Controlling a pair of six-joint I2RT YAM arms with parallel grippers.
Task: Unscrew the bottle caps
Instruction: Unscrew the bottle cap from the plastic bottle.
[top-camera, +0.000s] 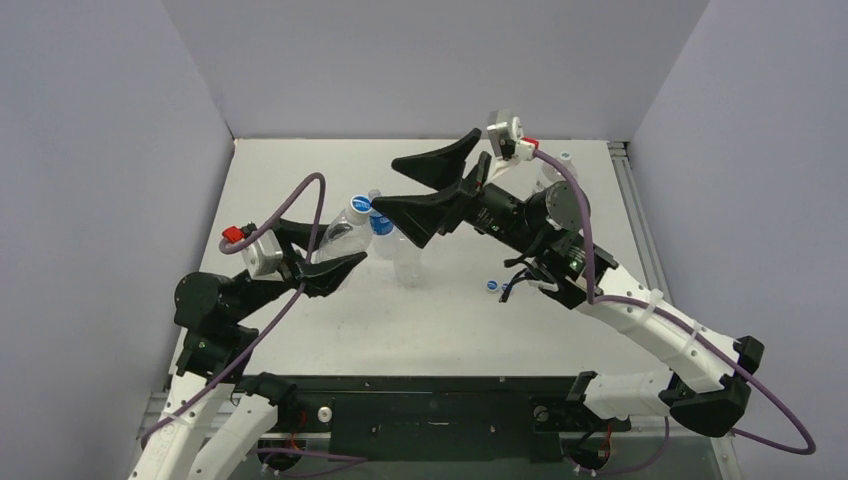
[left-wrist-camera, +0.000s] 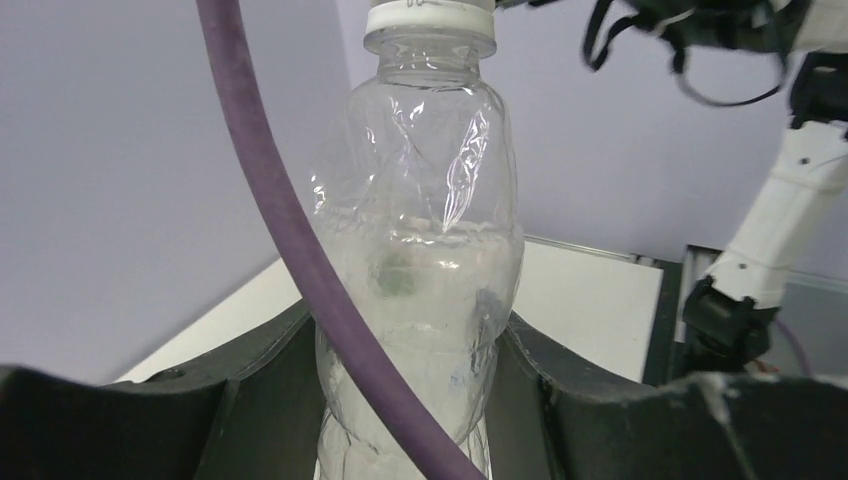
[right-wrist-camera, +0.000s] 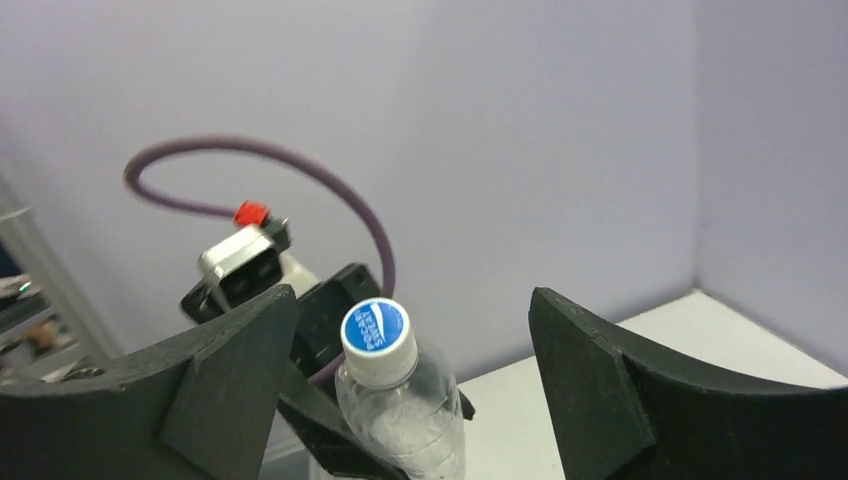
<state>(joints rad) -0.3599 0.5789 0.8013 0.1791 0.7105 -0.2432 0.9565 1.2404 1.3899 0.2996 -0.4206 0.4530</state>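
Clamped a plain clear bottle (left-wrist-camera: 420, 200) in the left pincer (top-camera: 325, 252), both fingers pressed against the lower body, neck tilted up toward the right arm. Noted the cap (right-wrist-camera: 377, 340) seated on that neck: white skirt, blue printed top. Held the right pincer (right-wrist-camera: 410, 300) spread wide, one finger on each side of the cap and apart from it, gripping nothing. Recorded a purple cable (left-wrist-camera: 300, 230) crossing in front of the bottle in the left wrist view. Located a blue-labelled bottle (top-camera: 381, 224) standing upright on the white surface (top-camera: 300, 165) just beside the gripped bottle, beneath the right pincer's fingers. Located the clear lower body of that same bottle (top-camera: 408, 265), just to the near side of its blue label. Found a loose blue cap (top-camera: 492, 285) lying flat on the surface near the right forearm, well apart from every bottle. Observed a partly hidden bottle (top-camera: 553, 172) behind the right wrist at the far right of the surface, fitted with a white cap (top-camera: 567, 157).
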